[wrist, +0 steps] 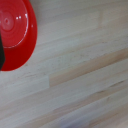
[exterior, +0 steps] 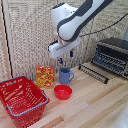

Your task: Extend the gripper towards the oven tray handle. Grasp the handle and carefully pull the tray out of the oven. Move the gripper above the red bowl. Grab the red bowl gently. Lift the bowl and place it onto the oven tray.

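gripper (exterior: 65,59): empty, fingers fully open, hanging high
bowl (exterior: 63,92): on table (exterior: 95,102), below the gripper, slightly off-centre
step: centre over the rim, descend slowly, close gently

The Franka arm (exterior: 75,20) is made of rounded glossy white shells with a broad black band running along its upper link. At its end a white block carries the gripper (exterior: 65,56), whose jaws are short, dark, and tipped blue.
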Available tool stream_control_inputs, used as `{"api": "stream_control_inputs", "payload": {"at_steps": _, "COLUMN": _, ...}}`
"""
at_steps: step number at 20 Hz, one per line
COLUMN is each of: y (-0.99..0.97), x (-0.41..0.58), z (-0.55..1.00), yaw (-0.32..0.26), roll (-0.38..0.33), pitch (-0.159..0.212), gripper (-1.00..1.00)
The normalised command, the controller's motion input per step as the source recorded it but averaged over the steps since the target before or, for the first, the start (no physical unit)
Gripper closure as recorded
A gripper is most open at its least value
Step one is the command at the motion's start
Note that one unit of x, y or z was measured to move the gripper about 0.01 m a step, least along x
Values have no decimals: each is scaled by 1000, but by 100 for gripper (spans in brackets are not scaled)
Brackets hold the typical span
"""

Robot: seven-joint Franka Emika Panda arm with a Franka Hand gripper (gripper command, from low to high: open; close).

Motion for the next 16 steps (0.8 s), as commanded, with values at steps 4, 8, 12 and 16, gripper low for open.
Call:
{"api": "stream_control_inputs", "payload": {"at_steps": 4, "y": 0, "x": 119, "z": -10, "yaw": 148, "roll": -375, "pitch": -13, "gripper": -100}}
{"api": "stream_control_inputs", "payload": {"at_steps": 8, "y": -86, "x": 294, "z": 0, "yaw": 121, "roll": -306, "pitch": -116, "gripper": -100}}
{"api": "stream_control_inputs", "payload": {"at_steps": 12, "y": -463, "x": 206, "z": 0, "yaw": 58, "roll": -230, "pitch": -138, "gripper": -100}}
{"api": "stream_control_inputs", "payload": {"at_steps": 16, "y": -755, "x": 231, "z": 0, "yaw": 36, "roll": -165, "pitch": -60, "gripper": -100}}
